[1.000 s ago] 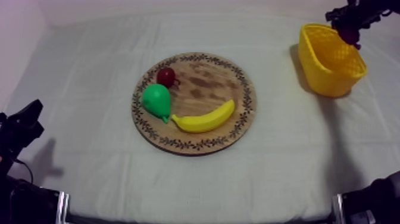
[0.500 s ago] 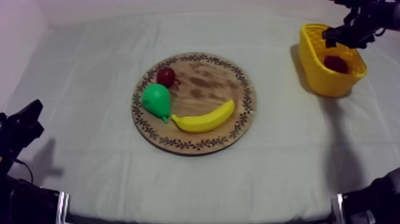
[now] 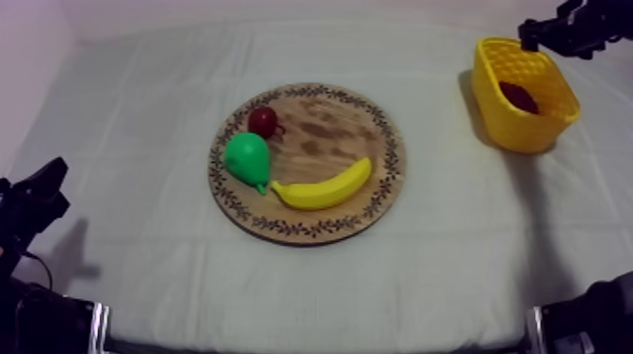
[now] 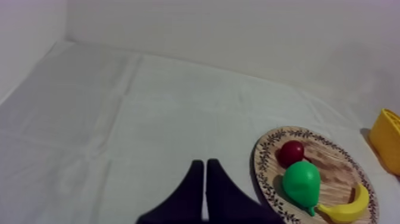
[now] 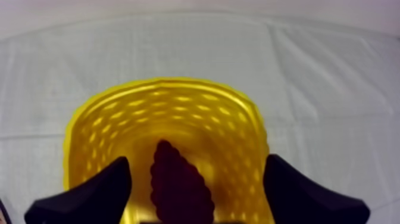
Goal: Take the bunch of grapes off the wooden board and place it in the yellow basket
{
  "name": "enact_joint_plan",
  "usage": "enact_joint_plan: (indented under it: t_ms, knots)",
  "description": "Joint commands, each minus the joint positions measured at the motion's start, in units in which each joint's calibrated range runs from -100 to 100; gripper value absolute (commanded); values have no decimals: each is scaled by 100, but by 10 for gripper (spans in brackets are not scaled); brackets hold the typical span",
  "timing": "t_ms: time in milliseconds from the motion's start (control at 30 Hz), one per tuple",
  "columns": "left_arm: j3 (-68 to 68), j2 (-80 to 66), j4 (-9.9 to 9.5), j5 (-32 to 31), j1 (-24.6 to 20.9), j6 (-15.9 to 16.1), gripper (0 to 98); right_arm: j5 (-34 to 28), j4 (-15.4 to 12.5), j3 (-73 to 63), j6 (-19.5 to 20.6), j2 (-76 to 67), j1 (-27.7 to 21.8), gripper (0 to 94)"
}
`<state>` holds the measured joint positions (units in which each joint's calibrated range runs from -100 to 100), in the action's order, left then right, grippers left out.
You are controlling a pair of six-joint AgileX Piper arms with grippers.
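Now we are holding right gripper [image 5: 197,159] wide over yellow basket [image 3: 527,124] | bunch of grapes [image 5: 178,184] lying inside | left gripper [image 4: 205,162] narrow, well apart

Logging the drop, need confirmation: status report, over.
Left gripper shut, low beside the board. Right gripper open over the yellow basket. Bunch of grapes lying inside the basket. Nothing in the way.

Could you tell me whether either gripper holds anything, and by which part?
Nothing is held: the right gripper hangs open over the dark bunch of grapes in the yellow basket; the left gripper is shut, empty.
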<state>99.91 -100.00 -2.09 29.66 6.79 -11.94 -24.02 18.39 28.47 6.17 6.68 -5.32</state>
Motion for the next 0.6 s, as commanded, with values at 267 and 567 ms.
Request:
enact_joint_plan:
  t_ms: [267,567]
  knots:
    - [-2,0,1,0,-2,0,1,358,748,1307,974,-1750,-22,443]
    - [-2,0,1,0,-2,0,1,697,1513,3126,1802,-3562,-125,348]
